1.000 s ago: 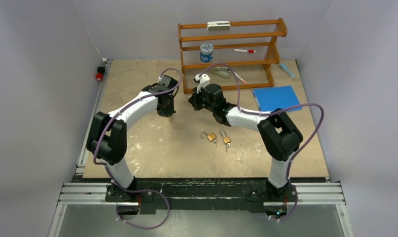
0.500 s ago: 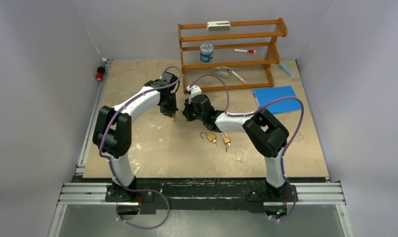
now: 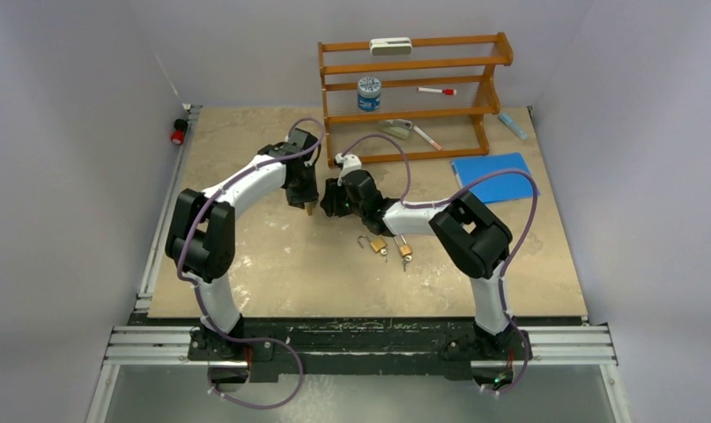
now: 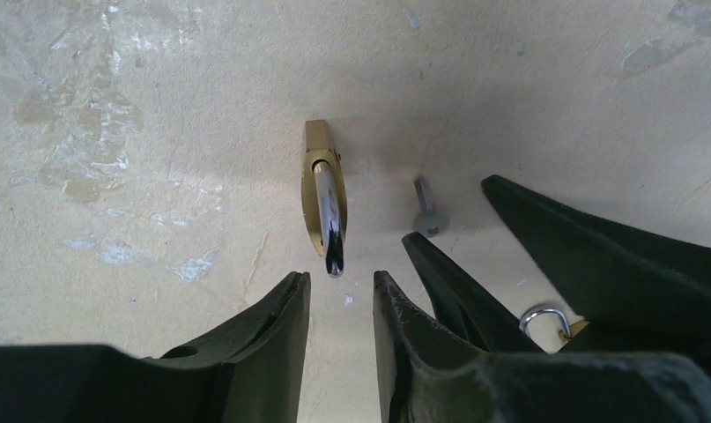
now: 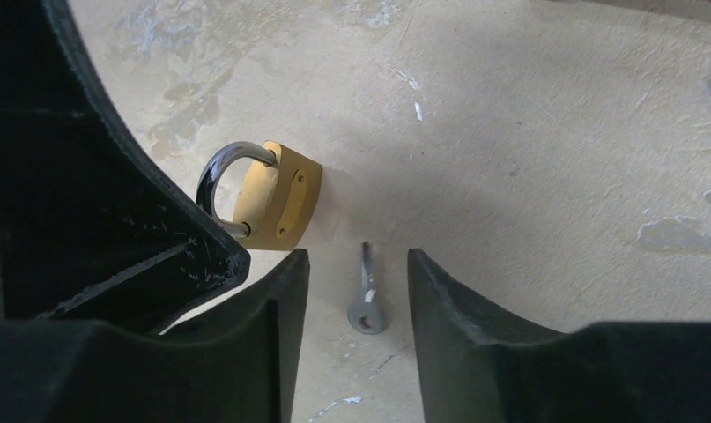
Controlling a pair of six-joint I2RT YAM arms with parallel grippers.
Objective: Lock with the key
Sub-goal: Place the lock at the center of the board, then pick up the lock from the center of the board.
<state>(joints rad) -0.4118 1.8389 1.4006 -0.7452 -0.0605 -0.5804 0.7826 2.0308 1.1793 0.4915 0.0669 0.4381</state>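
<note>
Both arms bent inward, elbows out, wrists almost meeting over mid-tabletop [image 3: 272, 256]. Left gripper [image 4: 341, 295] tipped down, jaws only narrowly apart, gripping nothing. Padlock [image 4: 319, 167] sits on tabletop just ahead of its fingertips, shackle pointing back at the gap. Right gripper [image 5: 356, 263] faces the left one, jaws a bit wider, gripping nothing either. Key [image 5: 366, 304] flat on tabletop under that gap, just beside padlock, not touching. Two spare padlocks [image 3: 378, 244] near right forearm.

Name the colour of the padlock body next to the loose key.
Brass yellow. The padlock shows best in the right wrist view.
</note>
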